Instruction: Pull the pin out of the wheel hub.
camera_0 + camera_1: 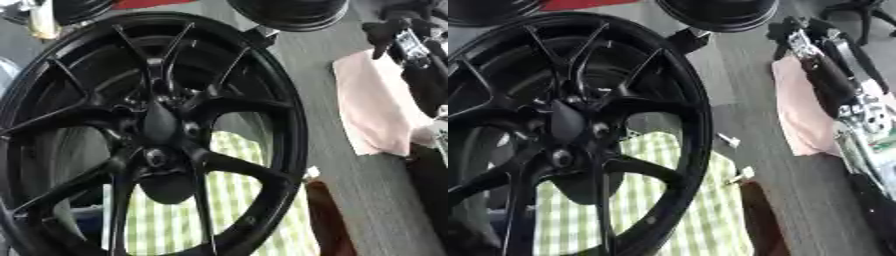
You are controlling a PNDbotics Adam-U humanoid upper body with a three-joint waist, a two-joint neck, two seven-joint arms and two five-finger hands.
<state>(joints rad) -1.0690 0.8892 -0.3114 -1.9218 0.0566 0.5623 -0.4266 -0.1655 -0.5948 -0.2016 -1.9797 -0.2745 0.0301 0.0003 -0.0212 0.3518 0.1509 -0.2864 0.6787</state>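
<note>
wheel: big black alloy rim standing up and tilted, fills the whole left side. Glossy paint, thin paired spokes running into the middle.
hub: centre of the wheel, dark and matte, with bolt holes ringed round it. One hole low down has a small round silvery thing in it. I'd guess that's the pin, but can't say for sure.
cloth behind: green and white checked fabric, soft looking, seen through the spokes.
floor: grey wood-grain boards, matte.
pink cloth: pale, flat, lying on the floor to the right of the wheel.
right arm: black and silver, comes in from the upper right over the pink cloth, well apart from the hub.
right hand: dark shape up in the top right corner, can't tell if the fingers are spread or curled. Holding nothing that I can see.
left hand: doesn't show anywhere.
step: looks like the very start, pin not yet touched.
next move: my take, the right hand needs to cross over to the hub and pinch that silvery bit.
</note>
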